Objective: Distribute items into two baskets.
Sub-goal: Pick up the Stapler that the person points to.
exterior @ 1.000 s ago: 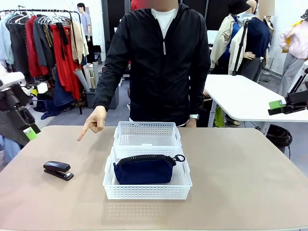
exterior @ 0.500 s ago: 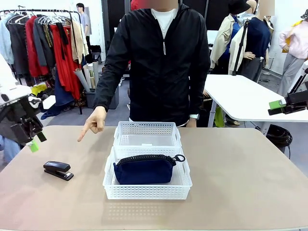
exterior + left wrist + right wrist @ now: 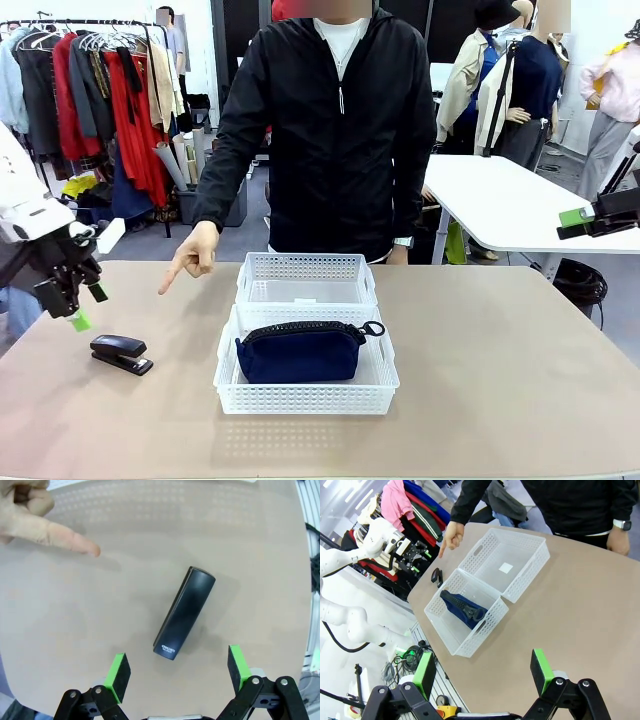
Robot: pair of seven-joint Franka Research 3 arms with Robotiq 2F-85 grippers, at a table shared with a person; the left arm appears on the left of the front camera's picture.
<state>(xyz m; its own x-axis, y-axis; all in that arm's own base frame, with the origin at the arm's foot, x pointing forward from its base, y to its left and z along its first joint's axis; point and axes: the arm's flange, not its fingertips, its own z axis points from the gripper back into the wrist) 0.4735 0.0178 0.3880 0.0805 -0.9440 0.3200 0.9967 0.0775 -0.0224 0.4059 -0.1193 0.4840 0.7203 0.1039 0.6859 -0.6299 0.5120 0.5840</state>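
Tan worktop (image 3: 500, 380), wide, w/ a person (image 3: 340, 130) in a black jacket standing at its far edge. Person's hand (image 3: 195, 255) is out over the far-left part, index finger angled down twd the left side.

Centre of worktop: two white lattice baskets end to end, touching. Near basket (image 3: 305, 398) holds the navy pouch (image 3: 300, 352), lying lengthwise L-R, zipper up, ring pull at its right end over the rim. Far basket (image 3: 306, 268) sits just in front of the person.

Left tool (image 3: 88, 305) hangs over the near-left area, just above and a bit left of the stapler, not touching; fingers spread, nothing betw. the green pads (image 3: 120, 669). Right tool (image 3: 572, 224) is up at far right, well apart from the baskets; fingers spread too, nothing in them.

Black stapler (image 3: 122, 353) lies flat on the worktop, near-left, well left of the near basket. In left wrist view it's slanted, ahead of the gap betw. the pads.
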